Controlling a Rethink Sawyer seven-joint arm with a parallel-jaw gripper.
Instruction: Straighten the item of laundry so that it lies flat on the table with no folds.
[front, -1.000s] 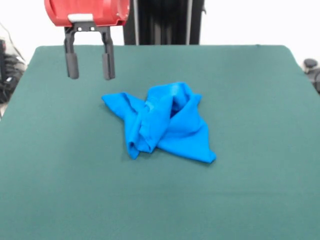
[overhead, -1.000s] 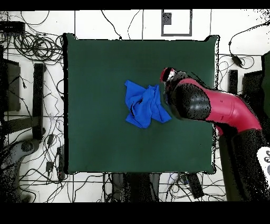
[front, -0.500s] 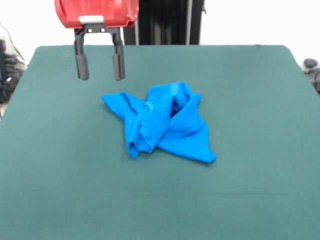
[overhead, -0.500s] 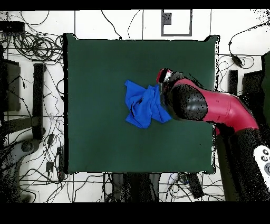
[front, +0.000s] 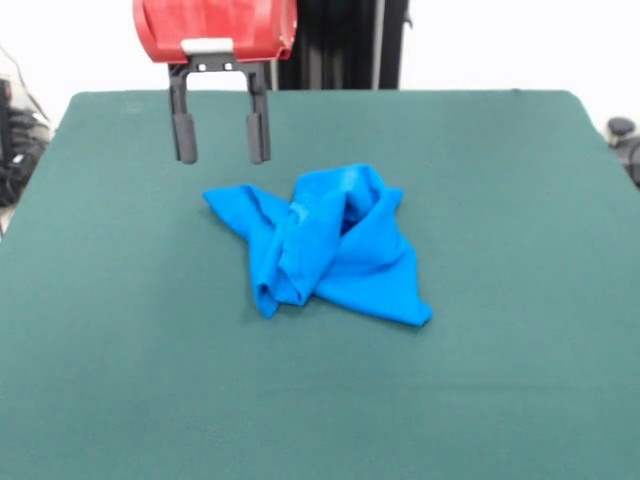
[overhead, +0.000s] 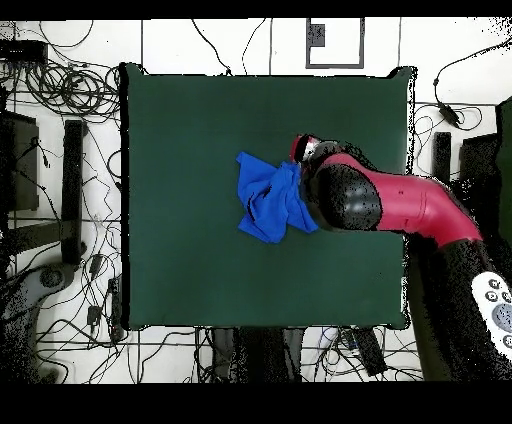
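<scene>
Here the fingers (front: 220, 137) hang wide apart in the upper left of the front view, holding nothing, above the bench (front: 520, 380) and just beyond the shirt's upper left corner. The blue shirt (front: 325, 245) lies crumpled and folded over itself near the middle of the green bench.

Crumpled blue T-shirt (front: 325, 245) mid table (front: 520, 380), gripper (front: 221, 148) jaws apart above.

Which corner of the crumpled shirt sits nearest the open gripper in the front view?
The pointed upper-left corner of the shirt, just below the gripper; the lower-right corner lies farthest away.
</scene>
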